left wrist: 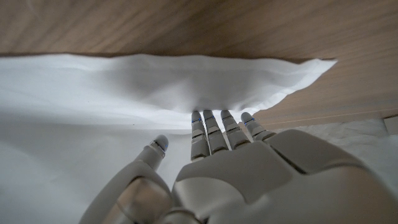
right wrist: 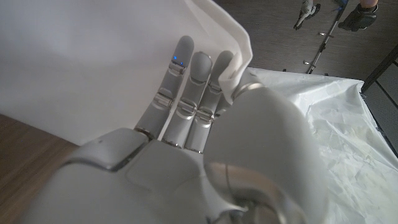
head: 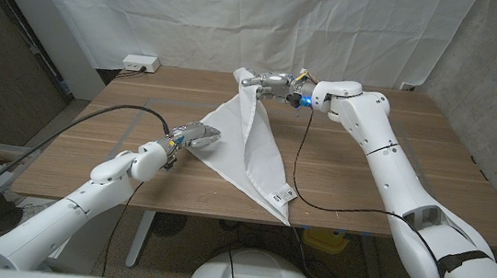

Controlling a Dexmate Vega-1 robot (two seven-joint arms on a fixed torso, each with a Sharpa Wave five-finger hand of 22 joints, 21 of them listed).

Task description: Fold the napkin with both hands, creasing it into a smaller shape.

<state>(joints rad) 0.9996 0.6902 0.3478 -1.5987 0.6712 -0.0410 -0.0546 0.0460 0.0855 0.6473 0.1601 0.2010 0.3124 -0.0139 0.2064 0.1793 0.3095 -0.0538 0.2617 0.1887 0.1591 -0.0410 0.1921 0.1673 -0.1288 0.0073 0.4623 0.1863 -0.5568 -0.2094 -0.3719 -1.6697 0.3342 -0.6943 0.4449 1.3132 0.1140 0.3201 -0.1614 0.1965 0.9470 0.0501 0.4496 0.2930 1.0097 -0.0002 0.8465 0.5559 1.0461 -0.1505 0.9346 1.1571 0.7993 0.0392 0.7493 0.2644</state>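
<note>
We see a white napkin (head: 252,153) on the wooden table (head: 412,165). Part of it lies on the wood, and one corner hangs over the table's front edge. Another part is lifted up off the table toward the far side.

The right hand (head: 277,85) is up in the air over the far part of the table. It holds the raised corner of the napkin. In the right wrist view the hand (right wrist: 205,143) has its fingers (right wrist: 189,93) straight and close together, and the thumb presses a bit of cloth against them. So it is pinching the napkin (right wrist: 93,56).

The left hand (head: 195,135) is low, at the napkin's left edge, touching the cloth. In the left wrist view this hand (left wrist: 249,174) has its fingers (left wrist: 214,127) straight and side by side, with their tips resting on top of the napkin (left wrist: 124,87). The thumb sits a little apart from them, on the cloth. This hand is open and not gripping the cloth, just touching it.

A black cable (head: 301,163) runs across the table near the right arm. A small white box (head: 140,62) sits at the far left edge of the table. A white sheet (head: 243,18) hangs behind the table.
</note>
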